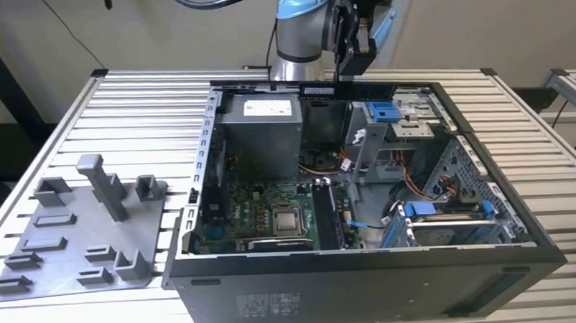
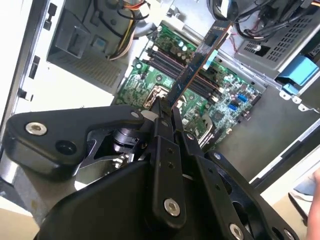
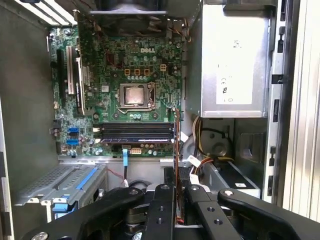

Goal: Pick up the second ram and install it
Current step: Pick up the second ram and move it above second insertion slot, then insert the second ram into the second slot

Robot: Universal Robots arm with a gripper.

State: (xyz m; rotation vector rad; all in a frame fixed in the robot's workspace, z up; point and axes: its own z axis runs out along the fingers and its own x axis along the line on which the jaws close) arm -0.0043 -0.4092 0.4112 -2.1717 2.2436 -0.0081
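Exterior view: an open computer case (image 1: 369, 288) lies on a slatted metal tabletop (image 1: 143, 116), with a grey fixture plate (image 1: 80, 240) beside it toward the tabletop's edge on the exterior view's left. The gripper (image 1: 348, 74) hangs over the far edge of the case. Its fingers pinch the second ram (image 1: 367, 90), which lies level along that edge, raised above the green motherboard (image 1: 270, 212) on the case floor. A grey power supply (image 1: 258, 134) sits in the far part of the case. Second wrist view: the black fingers (image 2: 161, 150) are pressed onto the middle of the ram (image 2: 197, 60). The strip reaches out from them, in the air above the motherboard (image 2: 150, 82) and its long memory slots (image 2: 172, 62). First wrist view: the ram (image 3: 176, 145) shows edge-on, a thin line rising from between the fingers (image 3: 162, 210). The motherboard (image 3: 110, 60), its processor socket (image 3: 136, 95) and the memory slots (image 3: 135, 132) lie well below it.
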